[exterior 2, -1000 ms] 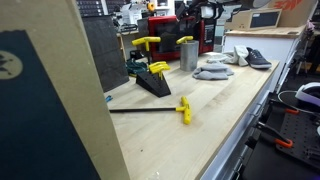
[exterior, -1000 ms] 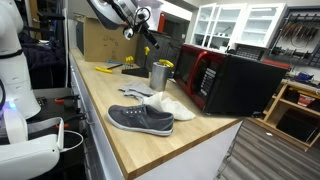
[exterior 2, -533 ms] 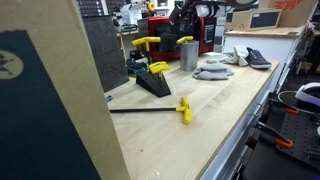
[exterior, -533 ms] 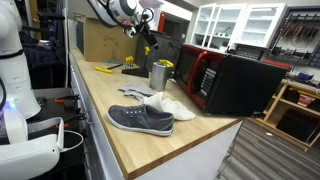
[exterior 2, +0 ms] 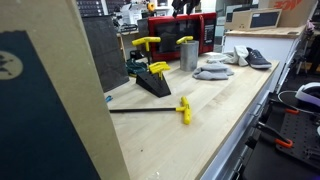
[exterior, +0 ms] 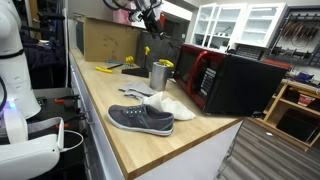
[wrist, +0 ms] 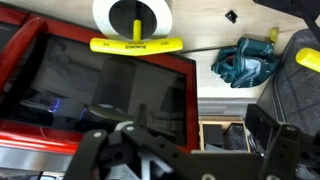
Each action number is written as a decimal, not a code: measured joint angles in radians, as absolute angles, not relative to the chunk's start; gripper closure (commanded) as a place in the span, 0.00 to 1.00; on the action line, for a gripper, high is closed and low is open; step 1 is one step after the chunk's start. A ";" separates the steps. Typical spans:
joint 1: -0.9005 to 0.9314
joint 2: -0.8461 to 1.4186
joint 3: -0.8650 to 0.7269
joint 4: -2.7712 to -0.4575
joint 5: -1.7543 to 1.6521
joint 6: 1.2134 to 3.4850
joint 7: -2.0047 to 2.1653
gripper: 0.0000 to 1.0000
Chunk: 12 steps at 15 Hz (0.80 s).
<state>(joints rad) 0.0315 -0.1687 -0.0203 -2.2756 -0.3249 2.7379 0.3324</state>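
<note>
My gripper [exterior: 150,11] is high above the wooden bench, near the top edge of both exterior views [exterior 2: 185,6]. In the wrist view its two fingers [wrist: 190,140] stand wide apart with nothing between them. Straight below it is a metal cup [wrist: 133,15] holding a yellow T-handle tool [wrist: 133,45]. The cup [exterior: 159,75] stands on the bench beside a red microwave [exterior: 225,80]. The cup [exterior 2: 188,55] and the yellow handle [exterior 2: 185,41] also show from the far end of the bench.
A grey shoe [exterior: 140,119] and a pale cloth [exterior: 170,103] lie on the bench near the cup. A black stand of yellow T-handle keys [exterior 2: 150,75] and a loose yellow-handled key [exterior 2: 183,108] are further along. A cardboard box [exterior: 105,40] stands behind. A teal object [wrist: 245,62] lies by the cup.
My gripper has risen a little, to near the top of both exterior views. The cup, tool and shoe have not moved.
</note>
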 measured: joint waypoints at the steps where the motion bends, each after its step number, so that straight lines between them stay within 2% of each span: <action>1: 0.024 -0.171 -0.019 -2.260 -0.318 2.706 0.294 0.00; 5: 0.010 -0.172 -0.021 -2.221 -0.248 2.614 0.132 0.00; 12: 0.002 -0.166 -0.010 -2.222 -0.245 2.602 0.126 0.00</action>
<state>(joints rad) 0.0021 -0.1658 -0.0104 -2.2220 -0.2449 2.6021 0.1258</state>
